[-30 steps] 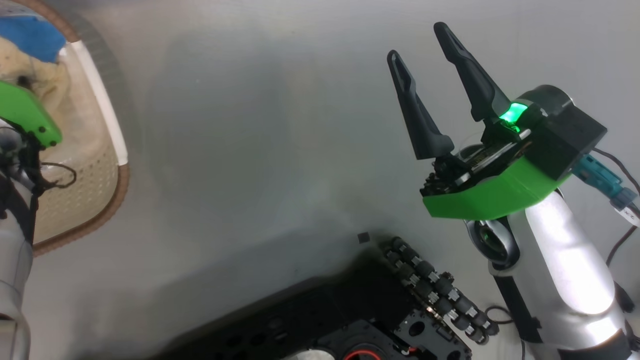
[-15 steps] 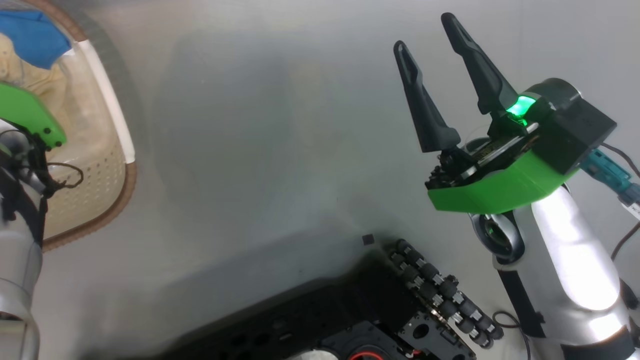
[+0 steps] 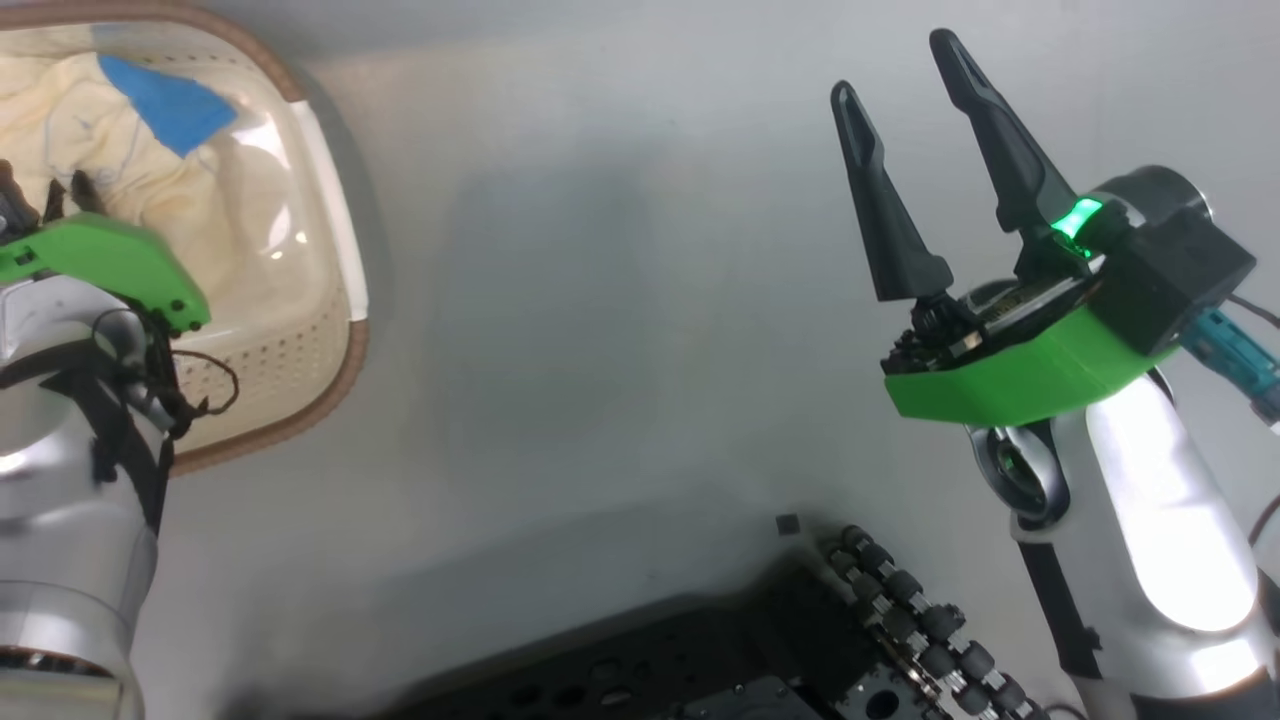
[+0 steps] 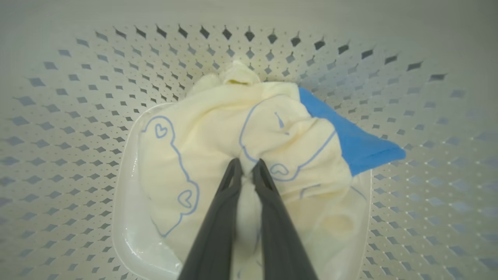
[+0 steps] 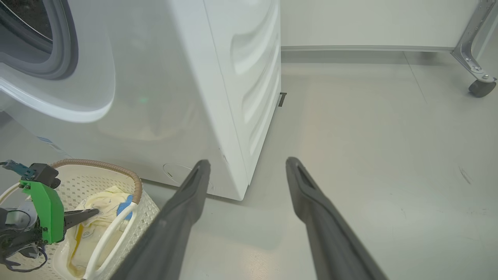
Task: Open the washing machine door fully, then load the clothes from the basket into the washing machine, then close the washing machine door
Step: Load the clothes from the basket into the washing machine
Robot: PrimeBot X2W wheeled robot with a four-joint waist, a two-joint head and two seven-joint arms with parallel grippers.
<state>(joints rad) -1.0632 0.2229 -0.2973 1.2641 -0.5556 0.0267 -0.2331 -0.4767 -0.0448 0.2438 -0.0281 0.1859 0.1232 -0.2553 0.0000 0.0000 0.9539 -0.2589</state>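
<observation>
The left gripper (image 4: 247, 163) reached down into the basket (image 4: 78, 97), and its two fingers were almost together, pinching a fold of the clothes (image 4: 210, 128). The clothes, pale yellow with blue drawn lines and one blue patch, lay in a heap at the bottom of the basket. The basket stood on the floor (image 3: 620, 300), just beside the front of the washing machine (image 5: 186, 77). The right gripper (image 3: 892, 64) hung over the bare floor, well apart from the basket, with its fingers spread wide and nothing between them.
</observation>
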